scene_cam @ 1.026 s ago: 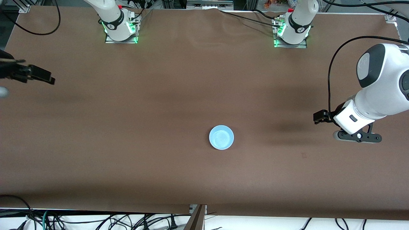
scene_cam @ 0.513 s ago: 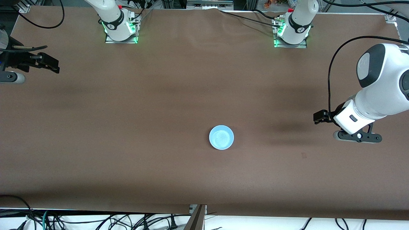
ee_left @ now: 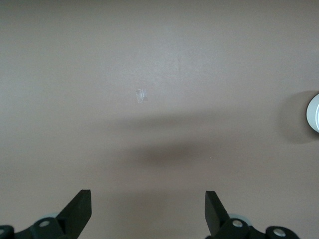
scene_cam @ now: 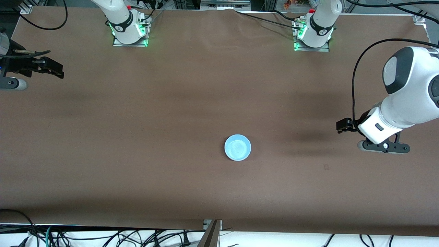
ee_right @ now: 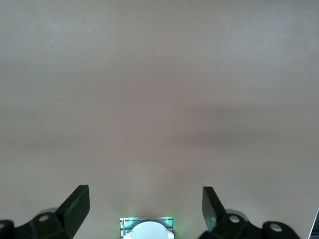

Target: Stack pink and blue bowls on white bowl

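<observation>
A light blue bowl sits upright on the brown table, midway between the arms' ends and toward the front camera. A pale round rim shows at the edge of the left wrist view; I cannot tell its colour there. The pink bowl and the white bowl are hidden in every view. My left gripper hangs open and empty over bare table at the left arm's end. At the right arm's end my right gripper is open and empty too, well away from the blue bowl.
A small tape mark lies on the table between the blue bowl and the left gripper. The arm bases stand along the table's edge farthest from the front camera. Cables trail below the near edge.
The right gripper shifted toward the bases' edge of the table, then held still over the last half second. The left arm and the blue bowl have not moved.
</observation>
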Controlling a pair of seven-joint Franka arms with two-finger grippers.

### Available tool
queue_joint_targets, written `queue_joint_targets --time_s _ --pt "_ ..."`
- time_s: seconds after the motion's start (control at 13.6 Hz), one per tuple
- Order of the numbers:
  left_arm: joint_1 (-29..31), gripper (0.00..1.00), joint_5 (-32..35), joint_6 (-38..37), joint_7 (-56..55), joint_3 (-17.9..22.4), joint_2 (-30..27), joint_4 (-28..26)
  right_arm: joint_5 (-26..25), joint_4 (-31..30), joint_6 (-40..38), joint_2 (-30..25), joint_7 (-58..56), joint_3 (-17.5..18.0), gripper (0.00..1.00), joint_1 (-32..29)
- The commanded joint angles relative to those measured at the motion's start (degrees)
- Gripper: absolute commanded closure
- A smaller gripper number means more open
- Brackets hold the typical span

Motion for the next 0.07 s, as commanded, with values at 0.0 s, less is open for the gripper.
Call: queue_joint_targets --time_s 0.0 --pt "-0.52 0.00 0.66 -0.76 0.33 0.32 0.88 1.75 0.41 -0.78 0.30 -0.99 0.11 0.72 0.00 -0.91"
